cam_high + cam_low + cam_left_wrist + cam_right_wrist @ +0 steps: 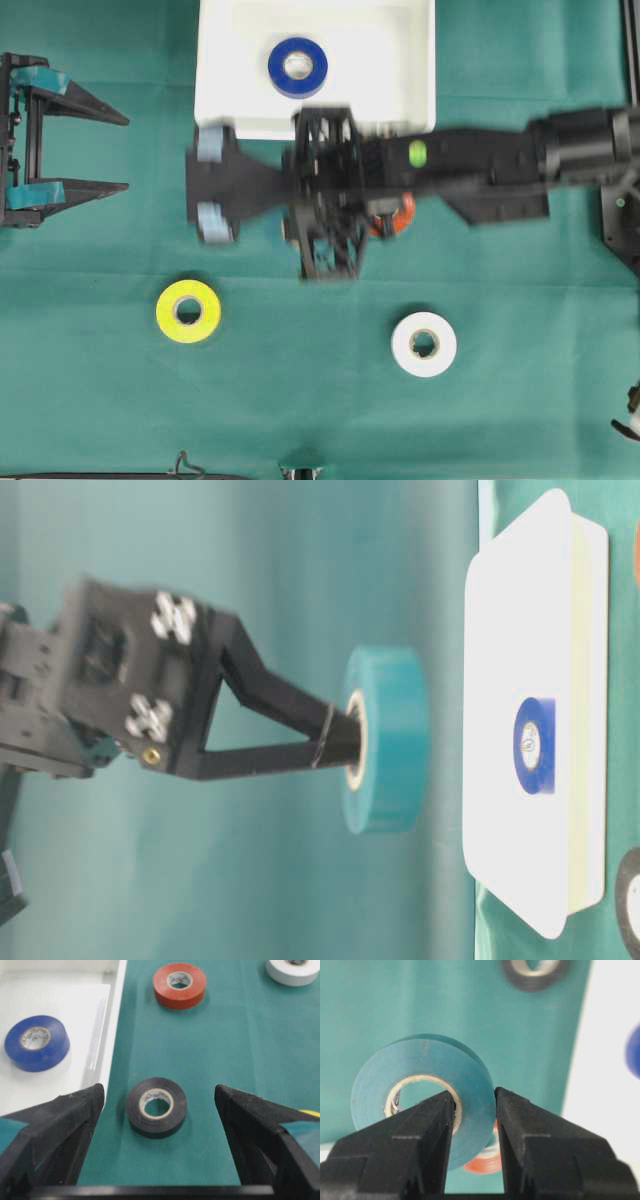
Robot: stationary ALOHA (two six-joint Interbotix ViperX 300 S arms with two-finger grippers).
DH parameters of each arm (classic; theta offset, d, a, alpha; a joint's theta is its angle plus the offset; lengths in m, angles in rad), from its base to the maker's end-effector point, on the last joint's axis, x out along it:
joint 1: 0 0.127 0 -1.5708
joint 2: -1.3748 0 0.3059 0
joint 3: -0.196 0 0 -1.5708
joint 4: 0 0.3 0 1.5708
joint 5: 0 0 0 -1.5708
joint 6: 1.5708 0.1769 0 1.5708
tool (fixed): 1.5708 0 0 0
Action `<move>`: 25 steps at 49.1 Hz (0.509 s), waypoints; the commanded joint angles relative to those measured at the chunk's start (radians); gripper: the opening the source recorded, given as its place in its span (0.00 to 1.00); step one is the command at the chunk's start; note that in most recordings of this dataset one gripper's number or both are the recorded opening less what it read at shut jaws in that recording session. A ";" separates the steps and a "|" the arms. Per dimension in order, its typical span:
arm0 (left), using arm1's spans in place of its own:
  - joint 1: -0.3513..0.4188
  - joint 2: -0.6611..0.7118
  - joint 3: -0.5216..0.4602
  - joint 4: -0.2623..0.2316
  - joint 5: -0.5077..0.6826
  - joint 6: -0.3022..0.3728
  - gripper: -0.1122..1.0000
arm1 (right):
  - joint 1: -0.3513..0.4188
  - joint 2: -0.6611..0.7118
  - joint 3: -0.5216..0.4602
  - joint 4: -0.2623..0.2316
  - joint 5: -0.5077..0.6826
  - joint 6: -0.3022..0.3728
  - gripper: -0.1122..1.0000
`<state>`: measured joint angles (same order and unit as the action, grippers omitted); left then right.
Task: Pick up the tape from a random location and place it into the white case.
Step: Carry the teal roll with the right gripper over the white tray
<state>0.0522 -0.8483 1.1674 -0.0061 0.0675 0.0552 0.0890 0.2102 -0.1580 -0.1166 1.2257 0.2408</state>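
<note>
Pinching a teal tape roll (422,1097) through its wall with my right gripper (475,1110), carrying it above the green cloth (300,400) just beside the white case (230,60); left gripper (159,1110) is sitting spread wide.

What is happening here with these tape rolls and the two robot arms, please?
The right gripper is shut on a teal tape roll, one finger through its core and one outside, and carries it above the green cloth near the white case. A blue roll already lies in the case. The left gripper waits open and empty. Black, red, yellow and white rolls lie on the cloth.
</note>
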 commanded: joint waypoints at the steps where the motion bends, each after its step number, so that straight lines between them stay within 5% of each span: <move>1: 0.003 0.003 -0.012 -0.003 -0.005 -0.002 0.99 | -0.051 -0.044 -0.012 -0.025 -0.028 -0.002 0.33; 25: 0.002 0.003 -0.011 -0.003 0.018 -0.002 0.99 | -0.316 -0.043 0.003 -0.067 -0.114 -0.002 0.33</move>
<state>0.0522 -0.8483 1.1689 -0.0077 0.0890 0.0552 -0.1963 0.2086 -0.1457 -0.1810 1.1305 0.2393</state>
